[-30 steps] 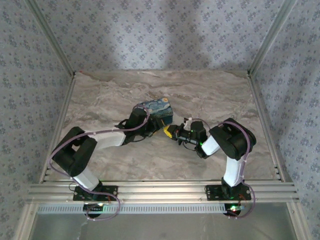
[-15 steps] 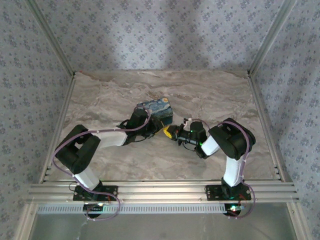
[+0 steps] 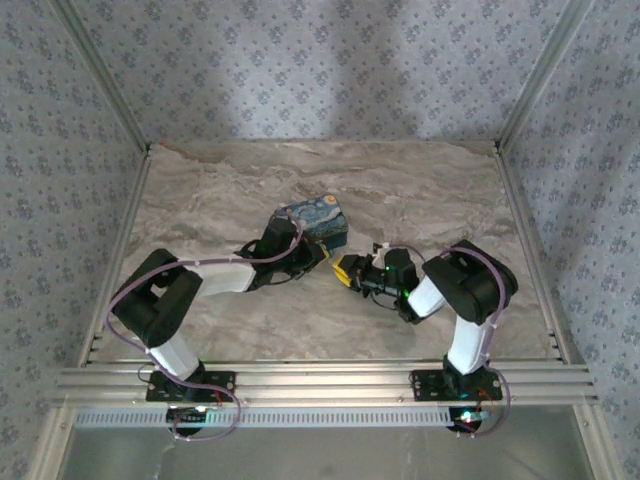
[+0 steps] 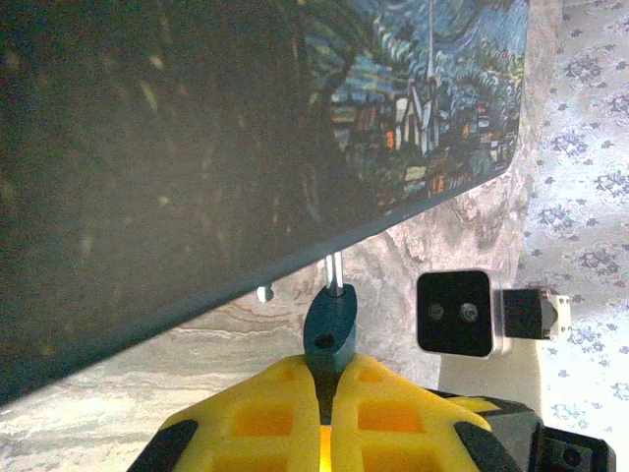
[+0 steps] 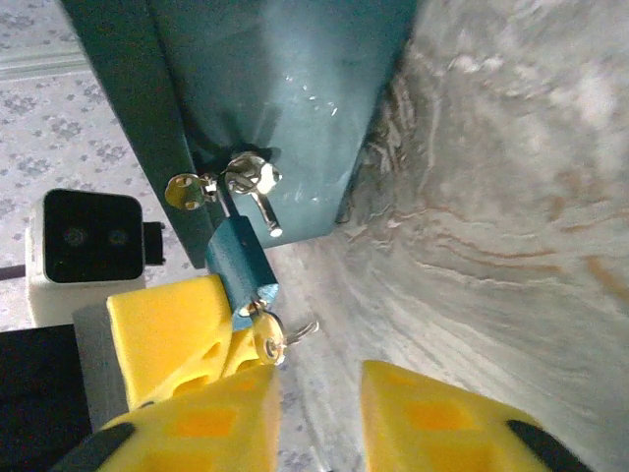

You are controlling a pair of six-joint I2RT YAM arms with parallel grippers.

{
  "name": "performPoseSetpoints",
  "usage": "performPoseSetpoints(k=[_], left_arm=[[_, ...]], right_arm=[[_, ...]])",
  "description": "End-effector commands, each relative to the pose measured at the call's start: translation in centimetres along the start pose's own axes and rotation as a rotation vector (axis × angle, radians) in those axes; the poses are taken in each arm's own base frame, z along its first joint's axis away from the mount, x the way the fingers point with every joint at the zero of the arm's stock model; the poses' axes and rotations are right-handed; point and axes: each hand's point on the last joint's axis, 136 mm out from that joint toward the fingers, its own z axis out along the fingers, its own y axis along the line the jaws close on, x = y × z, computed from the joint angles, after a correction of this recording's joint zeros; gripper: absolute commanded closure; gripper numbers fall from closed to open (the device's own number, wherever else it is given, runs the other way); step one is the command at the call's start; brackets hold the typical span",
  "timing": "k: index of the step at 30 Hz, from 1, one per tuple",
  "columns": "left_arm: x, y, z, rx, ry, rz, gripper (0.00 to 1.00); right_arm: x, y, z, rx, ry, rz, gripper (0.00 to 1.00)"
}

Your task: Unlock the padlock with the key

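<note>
The padlock (image 5: 241, 261) hangs from the metal hasp (image 5: 246, 177) on the edge of the painted box (image 4: 197, 147), which sits near the middle of the tabletop (image 5: 491, 197) between the two arms. The left tool (image 4: 331, 372) is clamped narrowly on the padlock's blue body and holds it out from the box edge, with the thin shackle (image 4: 334, 267) running up to the hasp. In the right wrist view a small key (image 5: 266, 339) with its ring sits at the bottom end of the padlock, apparently already in the keyhole, though how deep it goes is too small to tell. The right tool (image 5: 314, 385) is partly open just beside the key, with its yellow fingers (image 5: 432, 413) on either side and touching nothing. By my reading, bracing the lock and seating the key are done. Left to do are closing on the key head, turning it and getting the shackle to spring. The shackle looks shut and threaded through the hasp, so I judge the padlock is not yet unlocked
</note>
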Motion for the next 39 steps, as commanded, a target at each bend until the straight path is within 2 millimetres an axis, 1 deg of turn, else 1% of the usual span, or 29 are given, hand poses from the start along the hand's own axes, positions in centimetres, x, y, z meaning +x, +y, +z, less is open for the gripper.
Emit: performPoseSetpoints(k=[1,4,5,7,9,11,13,14,15,16,18,20,24,29,33,39], left_arm=[[-0.6,-1.1,0.1,0.03,-0.024,0.02,0.98],[-0.6,-1.3,0.0,0.034,-0.025,0.02,0.98],[-0.6,-1.3,0.0,0.034,-0.025,0.019,0.98],[-0.6,-1.3,0.0,0.035,-0.026,0.02,0.98],[-0.6,-1.5,-0.1,0.039,-0.026,0.02,0.98],[-0.6,-1.5,-0.2,0.041,-0.025,0.022,0.98],[-0.6,-1.6,-0.3,0.042,-0.025,0.024,0.99],[-0.6,-1.6,-0.2,0.044,-0.024,0.024,0.98],[-0.6,-1.7,-0.2,0.045,-0.024,0.024,0.99],[-0.5,-1.6,-0.2,0.044,-0.022,0.022,0.99],[-0.6,-1.7,-0.2,0.047,-0.022,0.019,0.99],[-0.6,-1.7,-0.2,0.048,-0.024,0.02,0.99],[-0.5,-1.7,-0.3,0.048,-0.022,0.019,0.99],[-0.5,-1.7,-0.2,0.046,-0.02,0.016,0.99],[-0.5,-1.8,-0.3,0.047,-0.018,0.016,1.0],[-0.5,-1.8,-0.3,0.048,-0.017,0.016,1.0]], right_arm=[[-1.0,-0.1,-1.2,0.034,-0.05,-0.085,0.66],[-1.8,0.0,-2.5,0.062,-0.079,-0.172,0.58],[-2.2,0.3,-3.0,0.066,-0.09,-0.22,0.57],[-2.6,0.5,-3.7,0.123,-0.087,-0.343,0.55],[-2.5,1.2,-4.5,0.212,-0.077,-0.551,0.53],[-2.2,2.8,-5.3,0.288,-0.081,-0.801,0.51],[-1.8,3.6,-6.3,0.371,-0.104,-1.036,0.52],[-1.5,4.3,-6.8,0.382,-0.133,-1.159,0.53],[-1.0,4.5,-7.2,0.383,-0.164,-1.273,0.53],[-0.7,4.9,-7.5,0.37,-0.203,-1.363,0.53],[0.0,4.7,-7.7,0.357,-0.249,-1.498,0.52],[0.7,4.1,-7.5,0.378,-0.237,-1.584,0.52],[1.8,3.5,-6.0,0.402,-0.228,-1.731,0.52],[1.6,3.0,-3.8,0.435,-0.214,-1.851,0.52],[1.9,3.1,-1.9,0.419,-0.174,-1.916,0.52],[2.0,2.8,-0.6,0.407,-0.151,-1.94,0.52]])
